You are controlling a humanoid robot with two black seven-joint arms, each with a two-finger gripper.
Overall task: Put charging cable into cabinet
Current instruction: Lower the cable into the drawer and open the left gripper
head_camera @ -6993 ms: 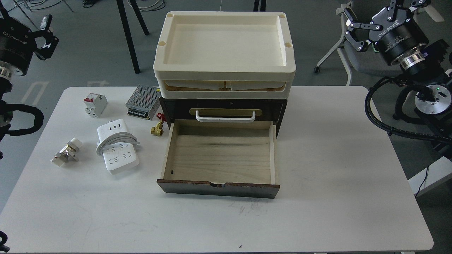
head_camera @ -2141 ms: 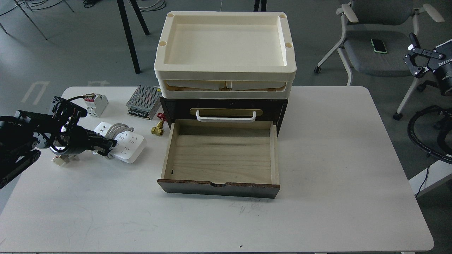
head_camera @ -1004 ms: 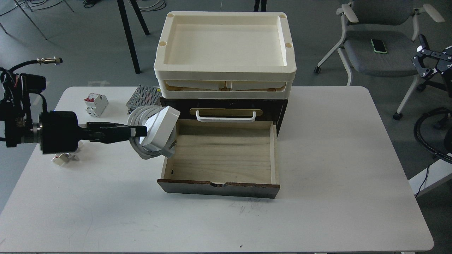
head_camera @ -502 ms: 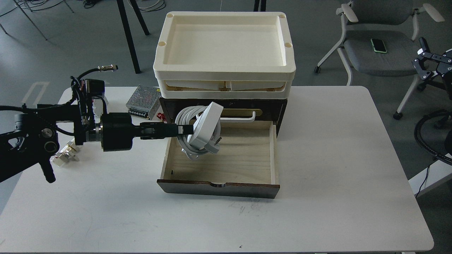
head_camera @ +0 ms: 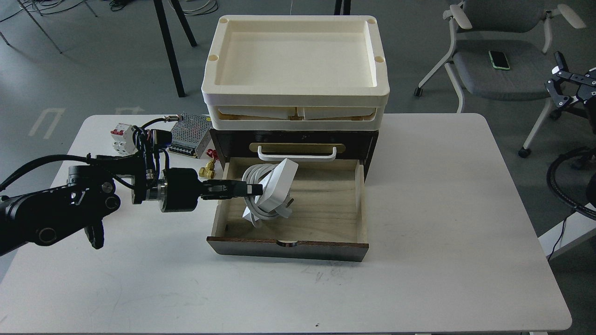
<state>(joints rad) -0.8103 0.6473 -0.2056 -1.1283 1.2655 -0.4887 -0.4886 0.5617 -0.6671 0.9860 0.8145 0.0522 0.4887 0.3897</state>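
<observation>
The charging cable [head_camera: 278, 184], a white power strip with a pale cord coiled round its middle, stands on edge inside the open light-wood drawer [head_camera: 326, 218] of the dark brown cabinet [head_camera: 372, 144]. My left gripper [head_camera: 255, 189] reaches in over the drawer's left wall and is shut on the power strip's left side. The strip's lower end with its plug is down near the drawer floor. My right gripper [head_camera: 565, 81] is off the table at the far right edge, fingers spread and empty.
Cream trays [head_camera: 295, 60] are stacked on the cabinet. Left of it on the white table [head_camera: 442, 279] lie a perforated metal power-supply box [head_camera: 188, 128], a white-and-red circuit breaker [head_camera: 120, 137] and a brass valve [head_camera: 207, 168]. A chair [head_camera: 498, 60] stands behind right.
</observation>
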